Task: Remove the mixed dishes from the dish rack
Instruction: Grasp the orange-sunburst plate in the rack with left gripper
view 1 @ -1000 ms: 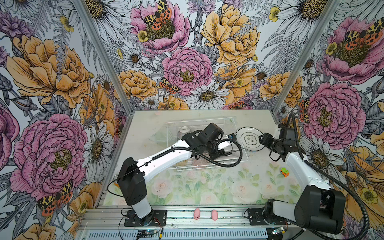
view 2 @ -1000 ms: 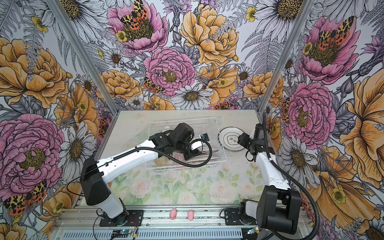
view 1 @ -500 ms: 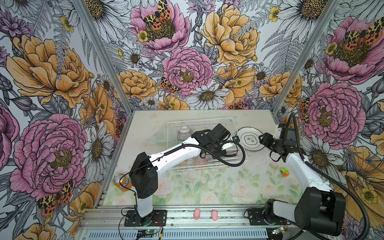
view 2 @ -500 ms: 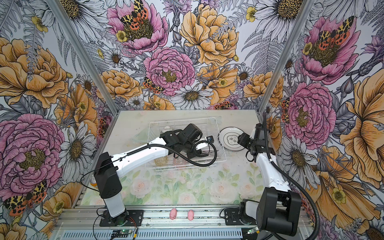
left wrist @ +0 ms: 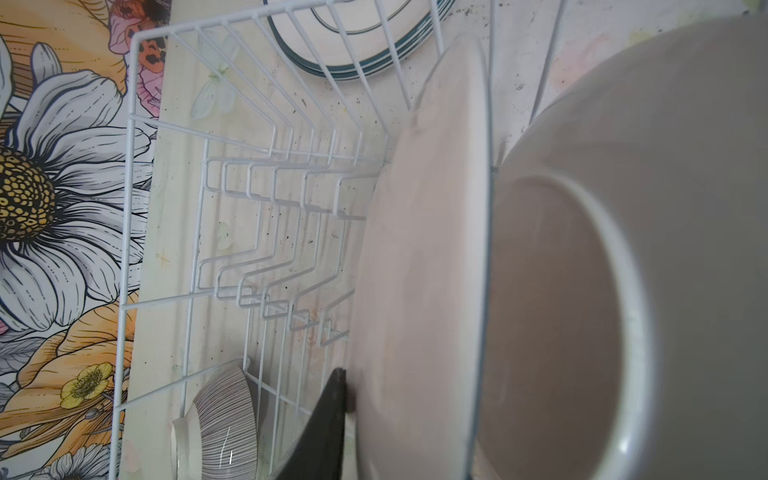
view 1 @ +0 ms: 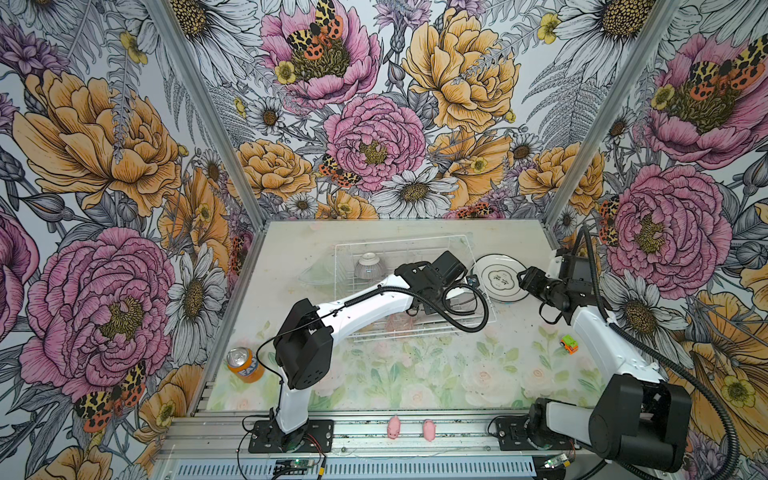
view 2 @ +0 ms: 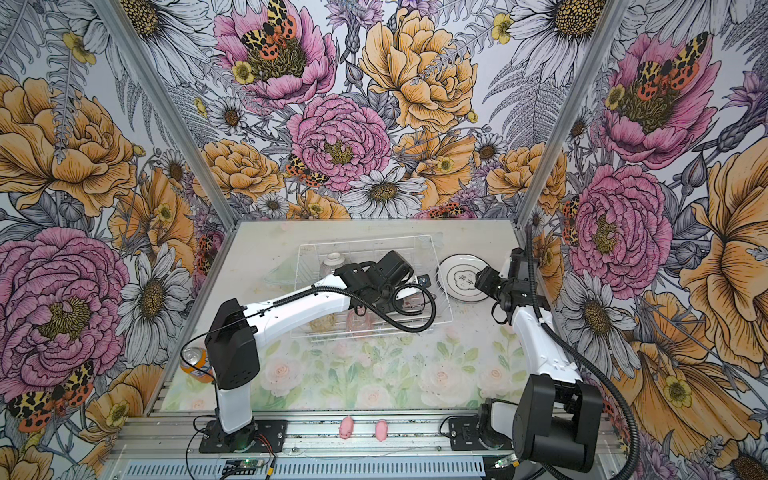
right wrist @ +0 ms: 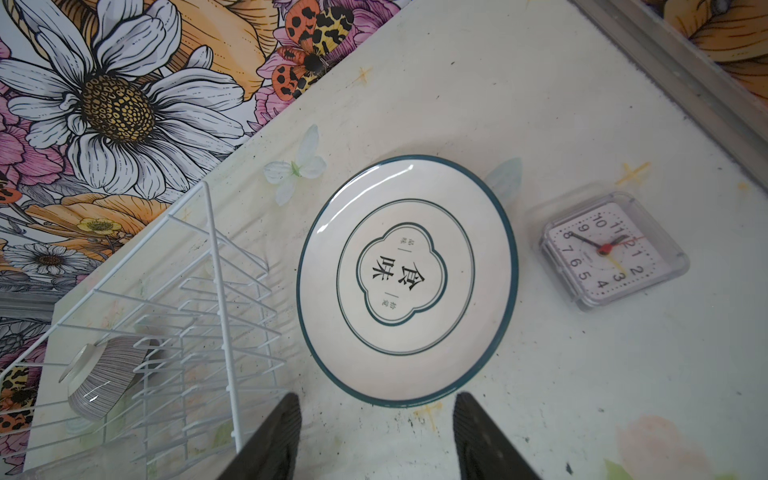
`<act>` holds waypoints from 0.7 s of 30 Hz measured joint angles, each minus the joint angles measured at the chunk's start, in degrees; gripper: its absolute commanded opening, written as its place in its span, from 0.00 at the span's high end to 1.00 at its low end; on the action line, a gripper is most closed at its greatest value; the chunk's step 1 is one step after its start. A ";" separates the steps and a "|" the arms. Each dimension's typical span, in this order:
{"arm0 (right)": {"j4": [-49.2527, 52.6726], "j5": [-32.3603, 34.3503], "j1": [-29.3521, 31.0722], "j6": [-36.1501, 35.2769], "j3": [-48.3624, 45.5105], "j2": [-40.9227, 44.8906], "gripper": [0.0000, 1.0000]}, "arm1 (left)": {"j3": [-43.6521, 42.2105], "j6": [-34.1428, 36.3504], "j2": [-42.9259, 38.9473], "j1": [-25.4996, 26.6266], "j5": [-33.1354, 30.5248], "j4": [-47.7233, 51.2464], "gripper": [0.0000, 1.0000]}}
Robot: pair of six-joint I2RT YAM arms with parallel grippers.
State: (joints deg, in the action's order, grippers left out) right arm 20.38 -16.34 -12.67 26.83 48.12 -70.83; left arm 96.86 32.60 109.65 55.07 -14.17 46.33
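The left claw (view 1: 454, 291) has reached farther over the rack (view 1: 399, 249), to its 3 o'clock side, and its jaws have narrowed around a plate (left wrist: 415, 291) standing on edge there. One finger (left wrist: 332, 419) lies against this plate; the other is hidden, so I cannot tell if the pinch is complete. A lift seems next. The right claw (right wrist: 376, 401) hangs spread near the stack (view 1: 500, 282) outside the rack, at its 3 o'clock. The bowl (view 1: 368, 266) sits at the rack's 10 o'clock.
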 measured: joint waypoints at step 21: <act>0.02 -0.02 0.00 0.02 -0.33 0.07 0.40 | -1.27 0.92 -0.46 0.57 -7.28 -3.15 0.98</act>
State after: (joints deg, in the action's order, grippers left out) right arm 20.40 -16.36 -12.67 26.85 47.79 -70.76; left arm 95.59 33.52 109.19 55.64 -21.45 43.18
